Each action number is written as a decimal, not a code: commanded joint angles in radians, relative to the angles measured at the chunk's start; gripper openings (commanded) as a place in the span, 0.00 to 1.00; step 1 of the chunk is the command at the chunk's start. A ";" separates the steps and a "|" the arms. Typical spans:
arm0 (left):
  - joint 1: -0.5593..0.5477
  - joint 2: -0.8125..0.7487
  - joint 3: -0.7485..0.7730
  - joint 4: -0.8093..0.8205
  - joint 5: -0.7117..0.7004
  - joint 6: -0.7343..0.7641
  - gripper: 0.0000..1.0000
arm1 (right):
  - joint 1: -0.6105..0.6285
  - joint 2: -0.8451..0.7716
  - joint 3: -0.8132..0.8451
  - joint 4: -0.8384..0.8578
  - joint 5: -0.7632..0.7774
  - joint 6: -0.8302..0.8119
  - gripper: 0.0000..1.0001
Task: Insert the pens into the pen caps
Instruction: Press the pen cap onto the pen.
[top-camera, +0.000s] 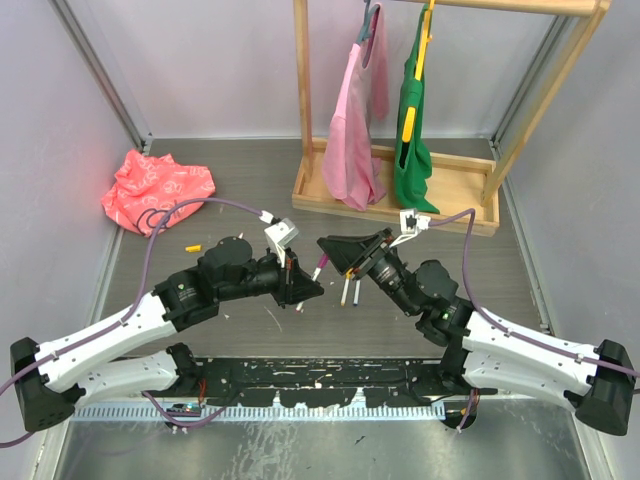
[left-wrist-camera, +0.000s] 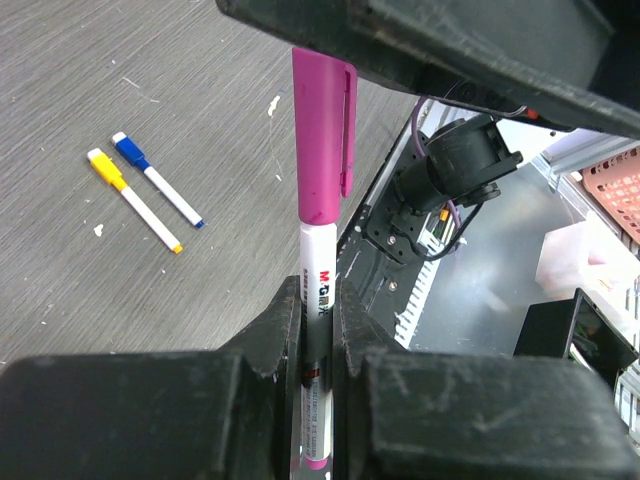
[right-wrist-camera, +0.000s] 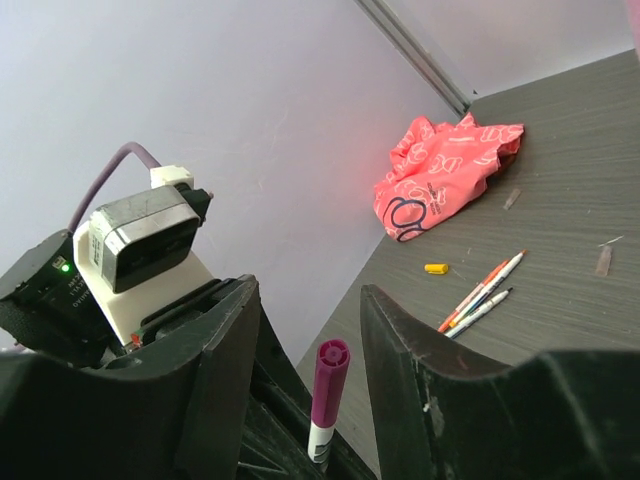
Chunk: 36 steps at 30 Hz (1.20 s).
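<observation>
Left claw (left-wrist-camera: 318, 318) clamps the pen (left-wrist-camera: 320, 268) mid-barrel; right claw (right-wrist-camera: 308, 310) gapes around the cap (right-wrist-camera: 330, 378), apparently not touching. Likely light, stiff, slick plastic: hold the barrel.

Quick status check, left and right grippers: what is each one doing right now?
Left gripper: shut on the white-barrelled marker pen with magenta plastic cap.
Right gripper: open, jaws either side of that pen's capped end, not gripping it.

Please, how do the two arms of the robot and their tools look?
The left arm and right arm have white lower shells and black joints toward the wrist. A purple cable runs along each to a white-grey camera block. The left tool and right tool are black with broad, scuffed fingers.
</observation>
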 joint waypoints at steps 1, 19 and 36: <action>-0.003 -0.014 0.013 0.049 0.010 0.002 0.00 | 0.004 0.001 0.034 0.039 -0.018 0.014 0.50; -0.002 -0.031 0.009 0.048 -0.016 0.005 0.00 | 0.004 0.002 0.007 0.005 -0.048 0.056 0.44; -0.003 -0.017 0.037 0.042 -0.063 -0.003 0.00 | 0.004 0.010 -0.003 -0.020 -0.102 0.075 0.03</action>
